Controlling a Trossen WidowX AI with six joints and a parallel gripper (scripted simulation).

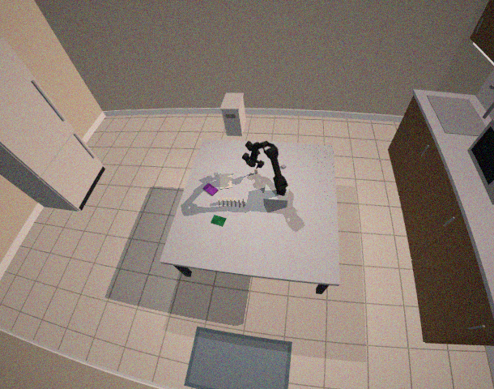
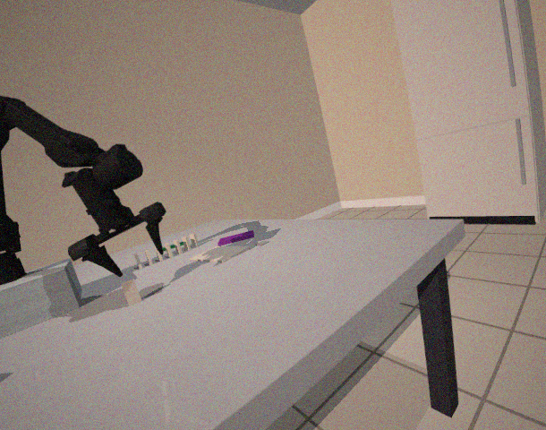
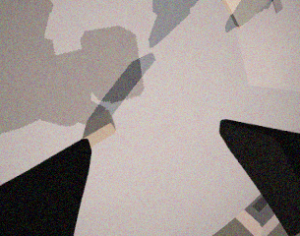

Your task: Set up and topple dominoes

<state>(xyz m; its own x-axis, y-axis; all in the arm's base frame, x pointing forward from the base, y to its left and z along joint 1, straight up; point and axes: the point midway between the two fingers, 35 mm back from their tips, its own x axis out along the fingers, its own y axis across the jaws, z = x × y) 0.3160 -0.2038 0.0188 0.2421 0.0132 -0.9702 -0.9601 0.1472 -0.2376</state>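
Note:
A row of several thin cream dominoes (image 1: 232,203) stands on the table (image 1: 280,251) (image 2: 264,319); in the exterior view some are partly behind a finger. One more cream domino (image 2: 132,292) (image 3: 101,135) stands apart from the row, nearer the exterior camera, in the arm's shadow. My gripper (image 2: 140,264) (image 3: 157,136) is open wide and empty, pointing down above the table near this lone domino. In the wrist view the domino's cream edge shows right by the left fingertip, not centred between the fingers. In the top view the fingers are too small to tell apart.
A purple block (image 1: 210,189) (image 2: 236,238) and a flat cream pad (image 1: 225,184) lie beside the row. A green block (image 1: 218,220) lies on the row's other side. A grey box (image 1: 275,204) (image 2: 14,305) stands near the arm's base. Shadows of the arm cross the pad and row.

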